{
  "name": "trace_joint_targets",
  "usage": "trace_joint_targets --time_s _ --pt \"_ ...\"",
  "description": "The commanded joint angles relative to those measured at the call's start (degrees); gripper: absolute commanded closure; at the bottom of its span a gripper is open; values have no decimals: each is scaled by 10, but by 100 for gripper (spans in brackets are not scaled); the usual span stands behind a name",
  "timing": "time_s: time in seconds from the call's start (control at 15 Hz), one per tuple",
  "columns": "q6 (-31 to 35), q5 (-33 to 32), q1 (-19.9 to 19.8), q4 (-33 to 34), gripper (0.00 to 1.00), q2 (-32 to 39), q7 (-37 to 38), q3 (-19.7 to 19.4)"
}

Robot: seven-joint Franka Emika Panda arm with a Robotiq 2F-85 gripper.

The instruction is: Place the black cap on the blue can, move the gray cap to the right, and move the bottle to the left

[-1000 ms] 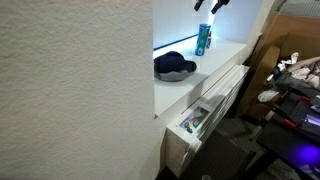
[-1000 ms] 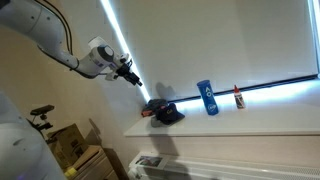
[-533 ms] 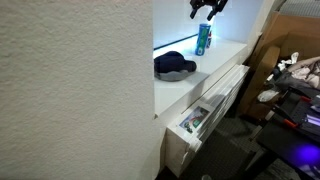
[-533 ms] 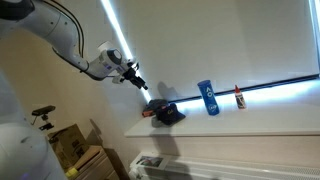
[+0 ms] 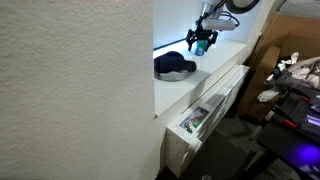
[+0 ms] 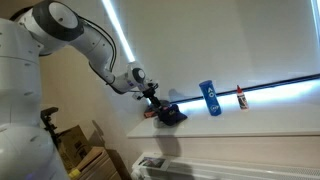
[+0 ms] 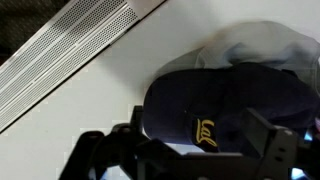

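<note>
The black cap (image 7: 200,100), dark navy with a gold logo, lies on the white sill (image 7: 90,110) right below my gripper (image 7: 190,135). The gripper is open and empty, with one finger on each side of the cap. The gray cap (image 7: 258,45) lies just in front of the black cap, partly under it. In one exterior view the gripper (image 6: 152,97) (image 5: 201,38) hovers close over the black cap (image 6: 168,114) (image 5: 174,66). The blue can (image 6: 209,98) stands upright further along the sill. The small bottle (image 6: 240,97) stands beyond it. In the exterior view from the wall side, my gripper mostly hides the can.
A slatted radiator grille (image 7: 70,45) runs along the sill's edge and shows below the sill (image 5: 215,95). A textured wall (image 5: 75,90) blocks one end. Cardboard boxes and clutter (image 5: 290,70) stand on the floor. A bright window strip (image 6: 270,84) runs behind the sill.
My gripper has come down from high above the caps to just over the black cap. The caps, can and bottle have not moved.
</note>
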Motion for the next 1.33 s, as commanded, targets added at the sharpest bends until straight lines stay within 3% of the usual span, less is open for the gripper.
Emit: trace_joint_targets --time_s 0.0,0.07,0.27,0.33,0.53,0.73,0.87,0.93,1.0,1.27 --pt "15 11 57 34 0 7 24 -43" --pt "59 4 72 28 0 1 62 -58" --pt "107 -35 133 81 0 34 178 -115" --pt "83 -2 109 46 0 4 111 -90" --pt "95 -19 135 68 0 19 161 -113" --pt "79 5 124 88 0 38 144 -105" --pt "33 114 71 124 0 78 45 -45" --pt "16 152 60 137 0 95 11 -37" --pt "46 108 106 92 0 49 64 -80" --pt "36 152 83 123 0 91 17 -65"
